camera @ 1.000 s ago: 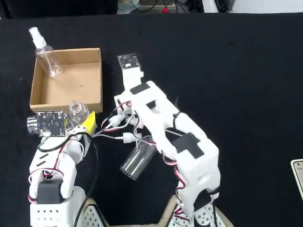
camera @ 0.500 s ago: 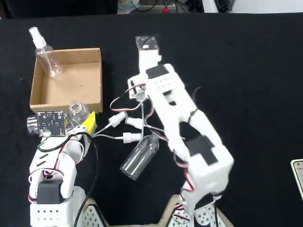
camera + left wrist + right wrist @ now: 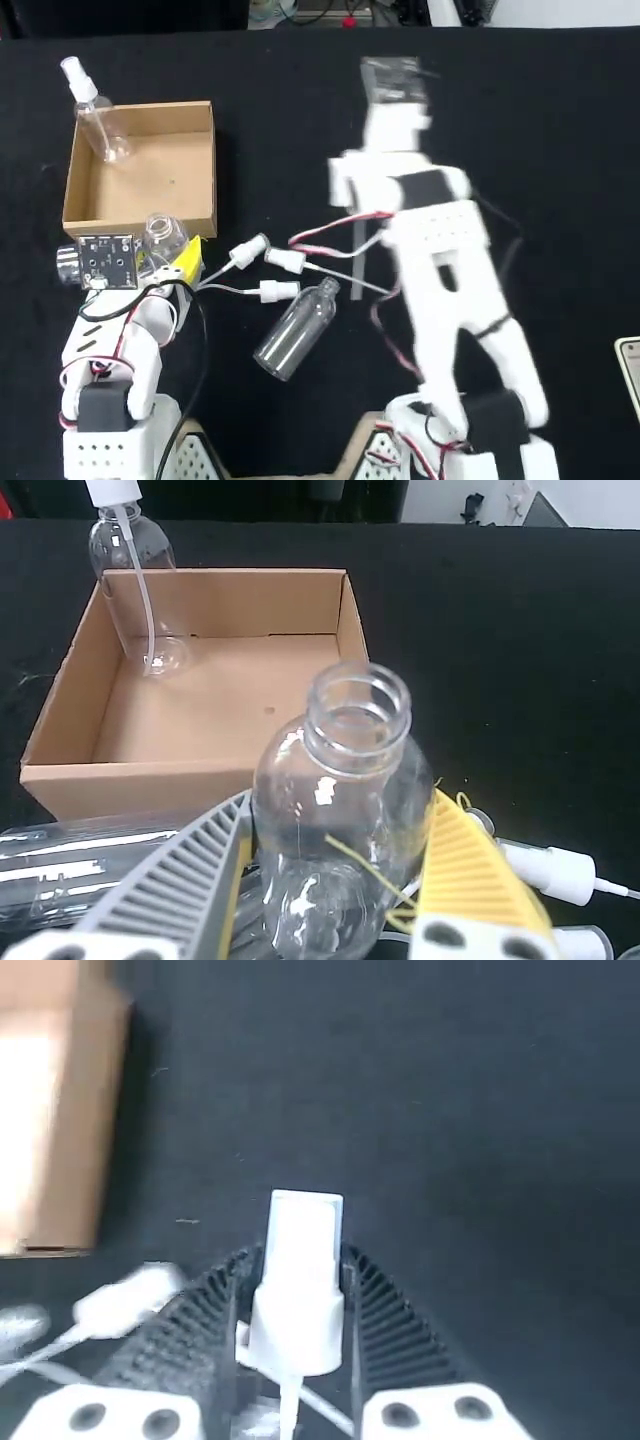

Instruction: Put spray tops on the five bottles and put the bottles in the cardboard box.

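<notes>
My left gripper [image 3: 338, 825] is shut on an upright clear bottle [image 3: 340, 780] with an open neck, just in front of the cardboard box [image 3: 215, 760]; in the high view this gripper [image 3: 168, 250] sits at the box's near right corner. My right gripper [image 3: 298, 1260] is shut on a white spray top [image 3: 298, 1290], held off the table. The right arm [image 3: 430, 200] stands mid-table with the top's thin tube [image 3: 357, 258] hanging below. In the box's [image 3: 205, 165] far left corner leans a capped bottle [image 3: 100, 125].
Three loose spray tops [image 3: 278, 270] lie right of the left gripper. An open bottle [image 3: 297, 328] lies on its side near them. Another bottle [image 3: 66, 262] lies left of the left gripper. A pale flat object [image 3: 630, 365] sits at the table's right edge.
The right arm has risen from the loose spray tops and swung right and away, carrying one spray top. The left arm and its bottle have stayed still.
</notes>
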You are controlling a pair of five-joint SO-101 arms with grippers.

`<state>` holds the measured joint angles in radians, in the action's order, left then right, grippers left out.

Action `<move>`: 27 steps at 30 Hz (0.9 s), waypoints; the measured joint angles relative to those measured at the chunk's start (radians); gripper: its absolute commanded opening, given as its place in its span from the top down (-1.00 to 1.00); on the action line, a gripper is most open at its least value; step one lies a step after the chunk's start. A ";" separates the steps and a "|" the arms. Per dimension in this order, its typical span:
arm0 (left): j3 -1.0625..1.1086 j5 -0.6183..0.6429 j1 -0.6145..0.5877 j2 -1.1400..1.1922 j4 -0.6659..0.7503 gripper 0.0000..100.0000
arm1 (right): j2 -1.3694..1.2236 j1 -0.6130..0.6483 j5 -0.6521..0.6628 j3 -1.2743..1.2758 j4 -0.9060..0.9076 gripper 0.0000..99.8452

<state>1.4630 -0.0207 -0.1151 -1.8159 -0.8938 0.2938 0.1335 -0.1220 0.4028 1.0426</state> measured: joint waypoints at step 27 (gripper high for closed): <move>0.000 0.000 0.002 0.000 0.000 0.57 | -0.733 -0.318 0.261 -0.437 0.275 0.58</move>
<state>1.4630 -0.0207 -0.1135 -1.8159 -0.8938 -0.4396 -0.1841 0.1389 -0.0345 1.3172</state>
